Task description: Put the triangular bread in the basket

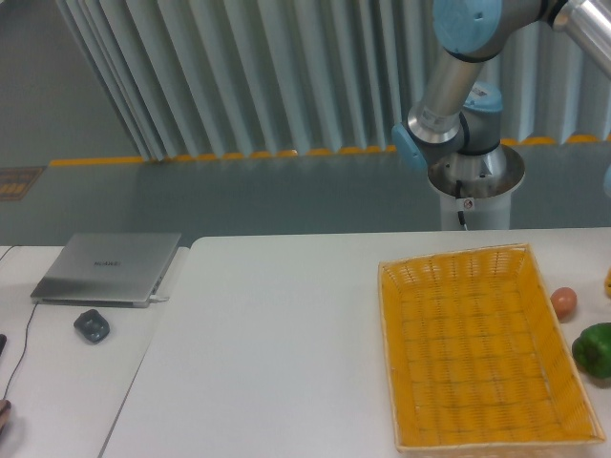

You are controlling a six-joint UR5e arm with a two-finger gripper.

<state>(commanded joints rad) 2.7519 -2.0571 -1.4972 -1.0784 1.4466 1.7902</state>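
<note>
Logo on laptop lid (108, 266) too small to read.

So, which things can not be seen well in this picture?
- Pincer: out of the camera view, since the arm leaves through the top right edge.
- Triangular bread: not visible; only a yellowish sliver is cut off by the right edge.
- Green pepper: partly cut off by the right edge.
- Small dark object beside the laptop: too small to identify.

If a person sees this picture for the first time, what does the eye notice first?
First, the bright yellow-orange woven basket, empty, on the white table's right side. Next, the robot arm behind it, its end effector out of view. At far left lies a closed grey laptop.
</note>
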